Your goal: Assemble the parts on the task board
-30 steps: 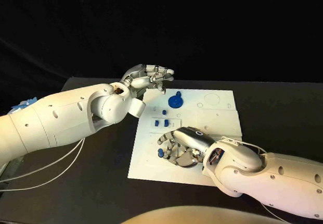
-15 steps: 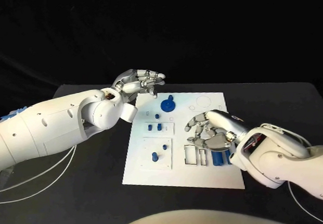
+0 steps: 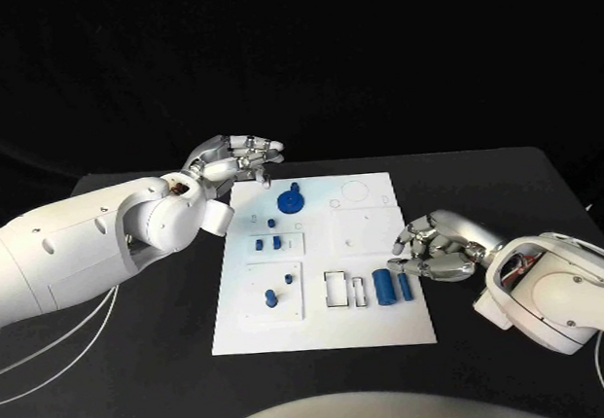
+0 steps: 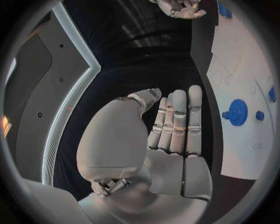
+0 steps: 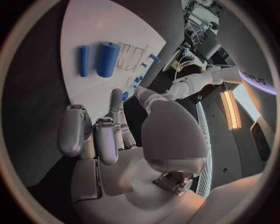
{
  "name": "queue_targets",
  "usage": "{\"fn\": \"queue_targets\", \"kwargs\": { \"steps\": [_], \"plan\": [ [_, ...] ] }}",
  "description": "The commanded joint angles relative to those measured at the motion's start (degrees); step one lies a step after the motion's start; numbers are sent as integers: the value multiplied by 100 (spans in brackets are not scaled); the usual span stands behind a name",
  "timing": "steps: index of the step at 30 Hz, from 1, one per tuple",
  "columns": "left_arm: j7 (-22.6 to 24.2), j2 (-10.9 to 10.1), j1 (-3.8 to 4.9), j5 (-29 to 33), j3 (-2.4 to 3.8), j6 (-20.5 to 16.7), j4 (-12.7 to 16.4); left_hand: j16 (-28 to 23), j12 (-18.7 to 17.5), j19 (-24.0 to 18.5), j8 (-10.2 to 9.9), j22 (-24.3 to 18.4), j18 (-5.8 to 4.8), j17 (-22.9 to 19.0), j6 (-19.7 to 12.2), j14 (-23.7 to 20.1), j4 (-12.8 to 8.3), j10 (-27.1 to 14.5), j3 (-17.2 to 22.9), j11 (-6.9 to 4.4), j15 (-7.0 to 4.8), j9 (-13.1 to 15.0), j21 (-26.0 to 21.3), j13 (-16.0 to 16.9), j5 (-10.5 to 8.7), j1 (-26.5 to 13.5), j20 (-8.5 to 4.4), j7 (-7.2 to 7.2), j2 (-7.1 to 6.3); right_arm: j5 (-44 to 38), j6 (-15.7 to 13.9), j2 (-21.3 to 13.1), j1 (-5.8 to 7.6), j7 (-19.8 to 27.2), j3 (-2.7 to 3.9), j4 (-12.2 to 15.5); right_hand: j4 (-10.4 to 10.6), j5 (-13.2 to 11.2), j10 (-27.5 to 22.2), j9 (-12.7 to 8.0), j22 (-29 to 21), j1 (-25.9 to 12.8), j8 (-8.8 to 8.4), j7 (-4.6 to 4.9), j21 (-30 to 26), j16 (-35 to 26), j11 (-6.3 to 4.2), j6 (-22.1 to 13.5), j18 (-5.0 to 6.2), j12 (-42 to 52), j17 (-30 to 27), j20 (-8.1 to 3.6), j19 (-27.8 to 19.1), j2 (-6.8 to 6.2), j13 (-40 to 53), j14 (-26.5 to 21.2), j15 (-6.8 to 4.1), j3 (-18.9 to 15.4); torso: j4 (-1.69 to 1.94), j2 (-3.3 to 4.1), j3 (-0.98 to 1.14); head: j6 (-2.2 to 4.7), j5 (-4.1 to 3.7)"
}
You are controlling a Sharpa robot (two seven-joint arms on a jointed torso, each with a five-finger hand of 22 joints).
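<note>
Right hand [image 3: 435,249] curled in at the task board's [image 3: 324,329] right edge — nothing held, just beside two blue cylinders [image 3: 384,286] lying on the plate. Left hand [image 3: 235,158] up at the board's far left corner, fingers straight and close together, holding nothing. Blue gear [image 3: 291,202] near that corner — small blue pieces [image 3: 268,241] further down. Black table [image 3: 146,377] underneath.

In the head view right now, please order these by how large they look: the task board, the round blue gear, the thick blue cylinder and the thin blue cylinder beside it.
Largest to smallest:
1. task board
2. round blue gear and thick blue cylinder: too alike to rank
3. thin blue cylinder
</note>
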Motion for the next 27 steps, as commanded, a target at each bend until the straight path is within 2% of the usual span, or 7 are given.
{"fn": "queue_targets", "kwargs": {
  "steps": [1, 3, 8, 13, 23, 27],
  "plan": [
    [33, 1, 2, -9, 1, 91, 22, -32, -37, 3, -17, -9, 84, -6, 15, -26, -29, -55, 7, 1, -2, 7, -19, -2, -2, -43, 22, 37, 10, -566, 146, -36, -52, -638, -5, 36, 128, 70, 132, 60, 683, -83, 63, -45, 64, 47, -34, -17, -93, 269, 107, -11, 52, -44, 335, 357, -34, -89, -12, -14, -11, -9, -67],
    [35, -2, 2, -8, 0, 92, 24, -32, -37, 3, -17, -9, 84, -6, 15, -26, -29, -55, 7, 1, -2, 7, -19, -2, -2, -43, 22, 37, 10, -751, 144, -38, -119, -795, -10, 44, 269, 268, 328, 132, 721, -69, 117, -64, 120, 82, -51, -22, -105, 675, 185, -26, 76, -82, 845, 370, -49, -226, -11, -14, -16, -9, -74],
    [37, -14, 1, -8, 0, 97, 30, -33, -36, 4, -15, -10, 83, -5, 16, -26, -26, -56, 4, 2, -1, 9, -22, -2, -4, -53, 22, 37, 10, -1089, 183, 61, -258, -1066, -15, 22, 498, 304, 597, 232, 772, -117, 179, -82, 188, 147, -65, -37, -119, 1293, 341, -39, 106, -90, 1625, 397, -59, -508, 0, 2, -7, -14, -79],
    [36, -28, 1, -7, -1, 94, 37, -33, -36, 4, -15, -10, 83, -5, 16, -26, -26, -56, 4, 2, -1, 9, -22, -2, -4, -53, 22, 37, 10, -1277, 225, 172, -336, -1194, -17, -33, 505, 279, 579, 258, 777, -173, 193, -86, 184, 152, -65, -46, -119, 1312, 349, -40, 105, -77, 1676, 397, -59, -605, 9, 8, -19, -14, -82],
    [29, -45, 1, -7, -1, 111, 49, -33, -36, 4, -15, -10, 83, -5, 16, -26, -26, -56, 4, 2, -1, 9, -22, -2, -4, -53, 22, 37, 10, -1445, 336, 376, -447, -1226, -19, -165, 499, 266, 732, 299, 846, -186, 219, -93, 324, 227, -70, -48, -147, 1617, 565, -40, 157, -27, 2059, 437, -61, -723, -6, 7, 1, -12, -74],
    [29, -48, 1, -7, -1, 113, 54, -33, -37, 5, -16, -12, 83, -5, 15, -26, -23, -58, 0, 3, 0, 11, -25, -2, -5, -64, 23, 38, 10, -1502, 379, 465, -481, -1234, -20, -235, 501, 268, 891, 331, 867, -161, 233, -94, 348, 251, -71, -65, -152, 1941, 624, -40, 165, 22, 2440, 446, -60, -823, -4, 12, -1, -15, -74]
  ]
}}
